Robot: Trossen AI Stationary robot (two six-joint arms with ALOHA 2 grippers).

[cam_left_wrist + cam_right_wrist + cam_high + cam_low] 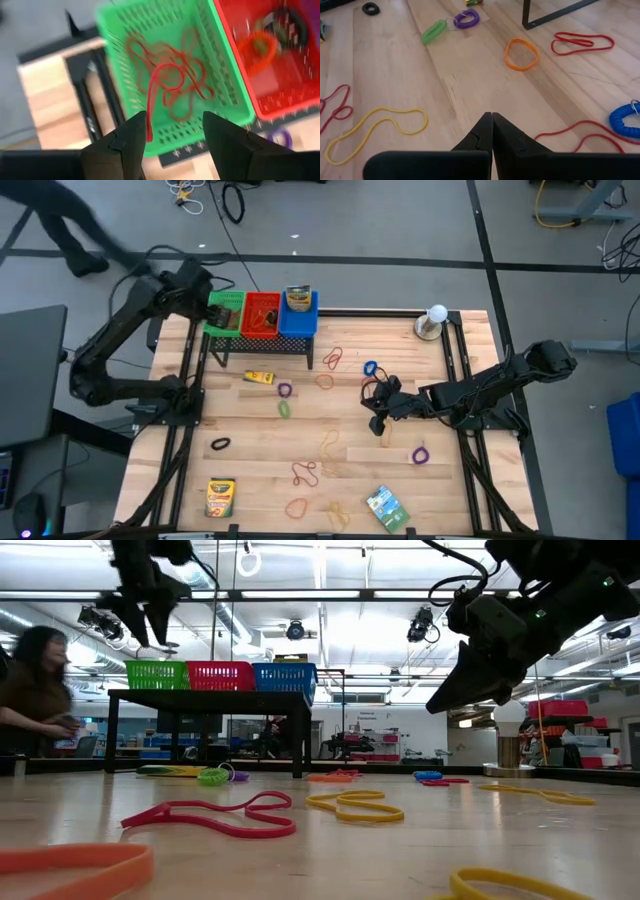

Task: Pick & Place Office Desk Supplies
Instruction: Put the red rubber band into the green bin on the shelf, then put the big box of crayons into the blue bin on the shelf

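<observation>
Over the green basket (170, 75), on the rack at the table's far left, my left gripper (175, 132) stands open. A red band (152, 97) dangles by one finger, its upper end over the tangle already inside. It may cling to the pad and ride out with me if I pull away early. Toward the right, my right gripper (492, 122) hangs shut and empty above the tabletop, bands scattered around. A yellow band (375, 131) lies near; a careless descent could flick it away.

Overhead view straight down, low view level across the table (400, 480), both sharing the green basket (225, 313).
</observation>
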